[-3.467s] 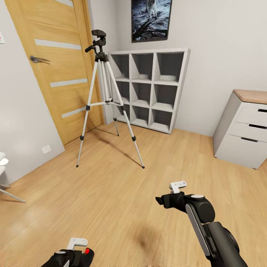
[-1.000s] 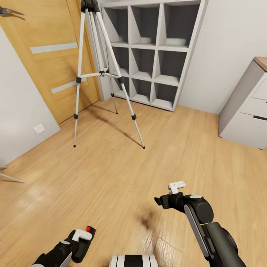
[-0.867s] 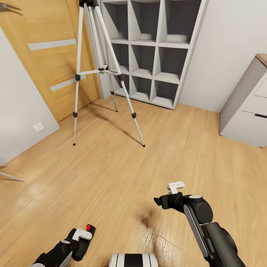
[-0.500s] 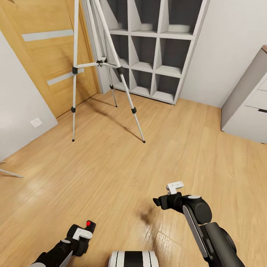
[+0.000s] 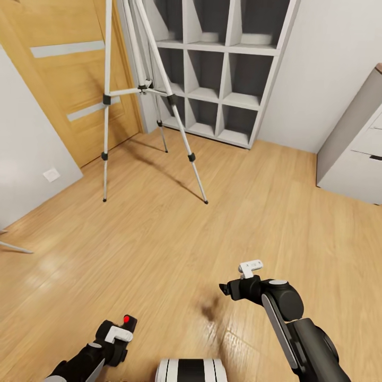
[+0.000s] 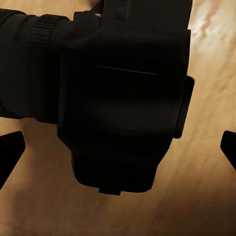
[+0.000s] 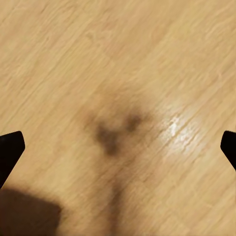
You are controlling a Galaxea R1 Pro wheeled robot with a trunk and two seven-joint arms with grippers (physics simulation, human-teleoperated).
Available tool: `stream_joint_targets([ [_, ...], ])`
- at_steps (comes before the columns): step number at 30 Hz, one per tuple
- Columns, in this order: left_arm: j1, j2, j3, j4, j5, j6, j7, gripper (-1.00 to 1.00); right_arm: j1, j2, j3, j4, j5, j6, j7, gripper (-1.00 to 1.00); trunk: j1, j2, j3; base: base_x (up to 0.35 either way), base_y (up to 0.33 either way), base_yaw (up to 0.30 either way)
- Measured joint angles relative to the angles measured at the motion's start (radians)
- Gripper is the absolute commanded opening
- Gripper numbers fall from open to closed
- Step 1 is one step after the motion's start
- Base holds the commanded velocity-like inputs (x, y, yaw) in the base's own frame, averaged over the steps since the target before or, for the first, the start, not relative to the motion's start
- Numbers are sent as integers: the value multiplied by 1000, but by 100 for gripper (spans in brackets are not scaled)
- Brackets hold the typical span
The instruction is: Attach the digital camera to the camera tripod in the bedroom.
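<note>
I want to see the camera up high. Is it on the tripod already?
No, the camera is down low at the left gripper, far from the tripod standing by the door.

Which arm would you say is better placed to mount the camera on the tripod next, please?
Left: its gripper already carries the digital camera, on the same side as the camera tripod. The right gripper holds nothing.
</note>
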Motion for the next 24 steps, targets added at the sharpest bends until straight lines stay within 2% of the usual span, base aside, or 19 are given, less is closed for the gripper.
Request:
stream_joint_targets([
  [6, 0, -2, 0, 0, -1, -2, 1, 100, 0, -1, 0, 0, 0, 0, 0, 100, 3, -1, -23, 0, 0, 0],
  [24, 0, 6, 6, 0, 0, -29, 2, 100, 0, -3, -1, 0, 0, 0, 0, 100, 3, -1, -23, 0, 0, 0],
])
